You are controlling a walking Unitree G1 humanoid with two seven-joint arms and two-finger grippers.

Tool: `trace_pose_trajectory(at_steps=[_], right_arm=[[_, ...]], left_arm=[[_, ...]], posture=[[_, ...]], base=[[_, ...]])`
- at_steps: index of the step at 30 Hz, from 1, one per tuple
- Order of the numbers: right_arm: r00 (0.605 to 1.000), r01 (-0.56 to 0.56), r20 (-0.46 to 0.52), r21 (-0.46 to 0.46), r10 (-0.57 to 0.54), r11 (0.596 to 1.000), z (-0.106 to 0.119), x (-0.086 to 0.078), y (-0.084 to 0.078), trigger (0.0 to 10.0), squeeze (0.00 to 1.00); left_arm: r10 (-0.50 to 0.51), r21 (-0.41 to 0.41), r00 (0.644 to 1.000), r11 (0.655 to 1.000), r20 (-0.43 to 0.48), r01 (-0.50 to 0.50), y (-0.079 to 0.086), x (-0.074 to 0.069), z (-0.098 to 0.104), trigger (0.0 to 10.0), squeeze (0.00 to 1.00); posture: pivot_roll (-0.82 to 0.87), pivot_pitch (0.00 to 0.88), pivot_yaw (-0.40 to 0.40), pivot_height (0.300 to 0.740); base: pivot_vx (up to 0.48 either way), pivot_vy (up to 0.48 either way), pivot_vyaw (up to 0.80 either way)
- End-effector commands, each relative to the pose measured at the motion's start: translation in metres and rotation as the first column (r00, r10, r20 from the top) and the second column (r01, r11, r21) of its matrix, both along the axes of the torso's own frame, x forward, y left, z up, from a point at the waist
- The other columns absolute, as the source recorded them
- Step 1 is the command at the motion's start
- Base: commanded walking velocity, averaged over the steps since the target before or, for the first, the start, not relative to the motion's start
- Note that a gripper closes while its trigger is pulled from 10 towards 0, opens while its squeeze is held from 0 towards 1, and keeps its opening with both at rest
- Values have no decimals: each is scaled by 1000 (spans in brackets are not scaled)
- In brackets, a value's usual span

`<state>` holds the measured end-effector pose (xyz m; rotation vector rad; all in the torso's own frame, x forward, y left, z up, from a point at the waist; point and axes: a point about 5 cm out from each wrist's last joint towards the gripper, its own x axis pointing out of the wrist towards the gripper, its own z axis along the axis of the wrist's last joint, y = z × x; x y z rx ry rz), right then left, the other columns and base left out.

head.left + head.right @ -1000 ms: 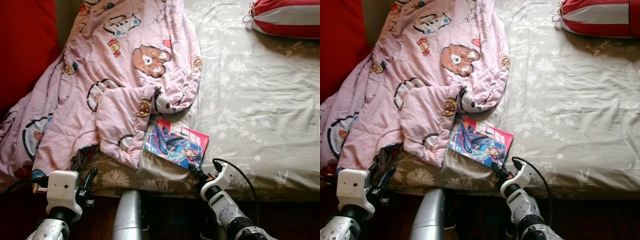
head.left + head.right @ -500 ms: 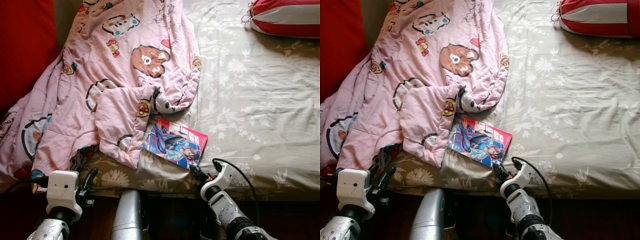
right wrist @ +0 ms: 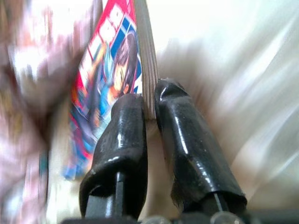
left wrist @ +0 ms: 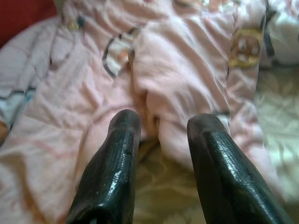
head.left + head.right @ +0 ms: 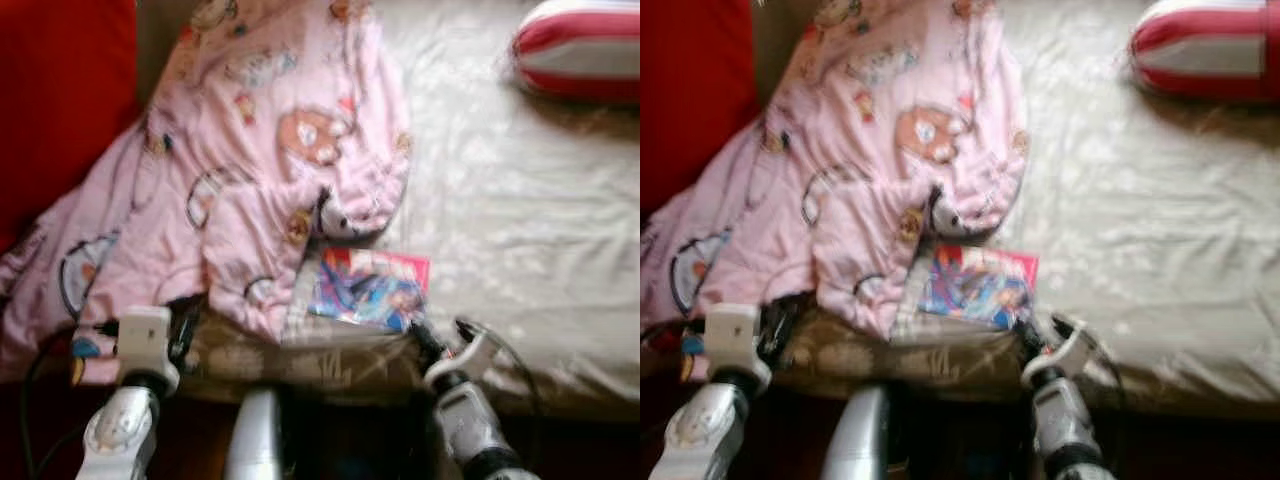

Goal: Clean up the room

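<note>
I see the bed [image 5: 520, 220] first, covered in a pale grey-green sheet with a faint leaf print, blurred in both eye views. A soft, crumpled pink quilt [image 5: 250, 170] with cartoon bears spills over its left half, against a red surface [image 5: 60, 90]. At the far right corner lies a rounded red-and-white striped pillow [image 5: 580, 50]. The comic book [image 5: 372, 288], thin and glossy with a red, blue and pink cover, is being lifted off the sheet near the bed's front edge, just beside the quilt's hem. My right wrist view adds its grey page edge, pinched between the jaws of the right gripper [image 3: 148, 100], nearly closed on that corner. My left wrist view has the left gripper [image 4: 161, 123] parted, holding nothing, hovering over quilt folds.
</note>
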<state>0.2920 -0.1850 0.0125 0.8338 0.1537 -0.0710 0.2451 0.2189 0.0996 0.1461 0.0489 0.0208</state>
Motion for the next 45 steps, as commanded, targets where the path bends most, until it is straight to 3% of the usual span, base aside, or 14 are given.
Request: trace_pose_trajectory(at_steps=[1,4,8,14,18,19,20,21,22,24,25,32,45], right_arm=[[997,71,8,8,-71,997,-2,-7,-8,0,0],[995,92,-38,-6,-92,996,-14,-22,-11,0,0],[994,90,-55,-32,-91,995,-17,-25,-7,0,0],[999,37,-12,-225,-41,974,-2,-14,-4,0,0],[998,-8,52,-369,29,929,16,-6,-5,0,0],[997,-9,70,-406,41,914,22,-4,-6,745,0],[996,-10,75,-424,47,905,24,-2,-7,745,0],[996,-13,76,-440,51,898,25,-1,-7,5961,0],[996,-19,74,-462,59,887,27,1,-7,8706,0],[996,-19,74,-462,59,887,27,1,-7,8706,0],[995,-22,76,-480,67,877,29,3,-7,10000,0],[983,-70,96,-578,154,813,43,16,5,10000,0],[984,-101,55,-602,168,792,37,14,9,10000,0]], left_arm=[[31,16,999,999,-39,-30,7,-6,-11,10000,0],[32,14,999,999,-33,-32,6,-2,-14,10000,0],[37,18,999,999,-15,-36,10,6,-19,10000,0],[68,-20,997,997,-25,-69,13,11,-27,10000,0],[106,-63,994,992,-32,-108,12,14,-38,10000,0],[111,-72,993,991,-30,-113,11,14,-40,10000,0],[111,-74,993,991,-29,-113,10,14,-41,10000,0],[112,-76,993,991,-28,-114,10,15,-42,10000,0],[115,-78,993,990,-30,-117,9,15,-44,10000,0],[115,-78,993,990,-30,-117,9,15,-44,10000,0],[121,-81,992,989,-31,-123,10,15,-45,10000,0],[184,-110,979,975,-91,-193,23,10,-62,10000,0],[217,-107,948,963,-233,-247,30,-10,-98,10000,0]], posture=[[155,0,36,595],[151,0,35,595],[146,0,35,595],[114,0,31,595],[103,0,14,595],[104,0,9,595],[102,0,7,595],[102,0,5,595],[100,0,2,595],[100,0,2,595],[99,0,1,595],[98,0,-8,614],[101,0,-18,669]], base=[[0,0,0],[0,0,0],[0,0,0],[0,0,0],[0,0,0],[0,0,0],[0,0,0],[0,0,0],[0,0,0],[0,0,0],[0,0,0],[0,0,0],[0,0,0]])
